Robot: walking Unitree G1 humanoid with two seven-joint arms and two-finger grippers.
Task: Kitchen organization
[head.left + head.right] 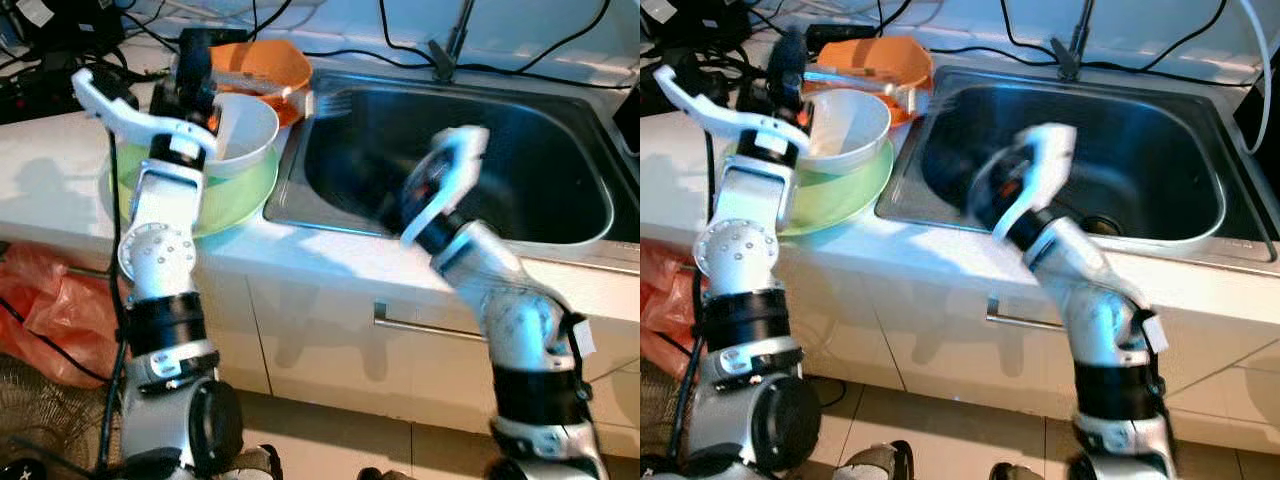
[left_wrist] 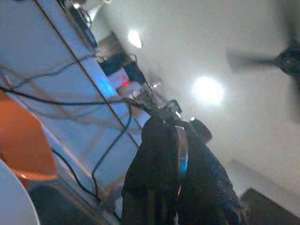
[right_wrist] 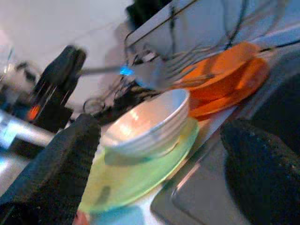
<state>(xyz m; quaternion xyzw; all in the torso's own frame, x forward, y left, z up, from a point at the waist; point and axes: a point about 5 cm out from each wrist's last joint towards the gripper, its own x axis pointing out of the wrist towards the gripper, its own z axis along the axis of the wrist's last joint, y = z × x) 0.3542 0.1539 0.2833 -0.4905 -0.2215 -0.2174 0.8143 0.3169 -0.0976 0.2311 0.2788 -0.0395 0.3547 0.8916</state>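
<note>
A white bowl (image 1: 245, 130) rests on a light green plate (image 1: 235, 195) on the counter left of the sink. Behind them lies an orange dish (image 1: 265, 65). My left gripper (image 1: 195, 65) is raised over the bowl's far rim and is shut on the handle of a metal fork (image 1: 325, 100), whose tines reach out over the sink's corner. In the left wrist view the black fingers (image 2: 154, 178) pinch the thin silver handle (image 2: 181, 154). My right gripper (image 1: 985, 195) hangs blurred over the sink basin, open, its fingers (image 3: 61, 164) spread wide and pointing toward the bowl (image 3: 150, 126).
The steel sink (image 1: 560, 230) takes up the counter's right half, with a faucet (image 1: 450, 45) at its back. Black cables (image 1: 560, 40) run along the wall. An orange plastic bag (image 1: 40, 310) hangs below the counter at the left. A cabinet handle (image 1: 425, 325) sits below the counter.
</note>
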